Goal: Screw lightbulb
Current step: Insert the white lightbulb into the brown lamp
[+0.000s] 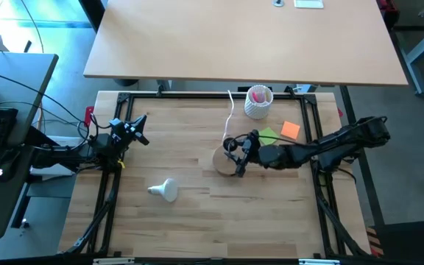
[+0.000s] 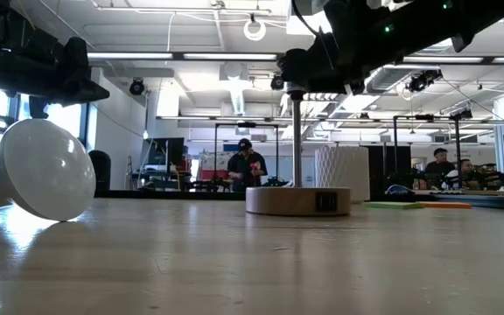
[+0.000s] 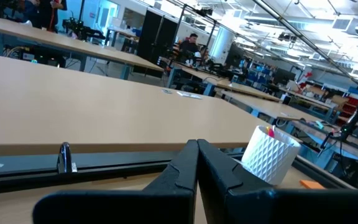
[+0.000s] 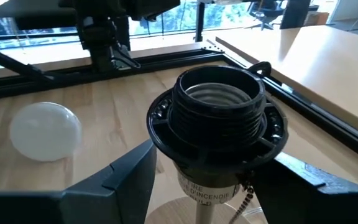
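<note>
**Supervisor:** Where was the bulb when you took stock?

**Operator:** The bulb (image 1: 165,191) lay on its side on the tabletop (image 1: 271,213), toward the front left, well apart from both arms. Nothing had hold of it.

**Supervisor:** And the grippers?

**Operator:** My right gripper (image 4: 209,163) was spread wide around the black socket (image 4: 217,118), a finger to either side of the collar; whether the pads actually touched it I could not tell. The socket stood on its rod over the wooden stand (image 2: 297,200). The left gripper (image 3: 197,163) waited near the table's left edge with its fingers pressed together, empty.

**Supervisor:** How did you expect the bulb to handle?

**Operator:** Light, smooth and breakable, I judged. Being round, it could roll if nudged. I meant to take it by the globe's widest part with gentle pressure, leaving the screw base free to meet the threads.

**Supervisor:** Anything in the way?

**Operator:** Little. The white cup (image 1: 258,101) and the green and orange notes (image 1: 280,133) sat behind the stand, clear of the path. The right arm itself crowded the socket, so approach from above looked tight.
</note>
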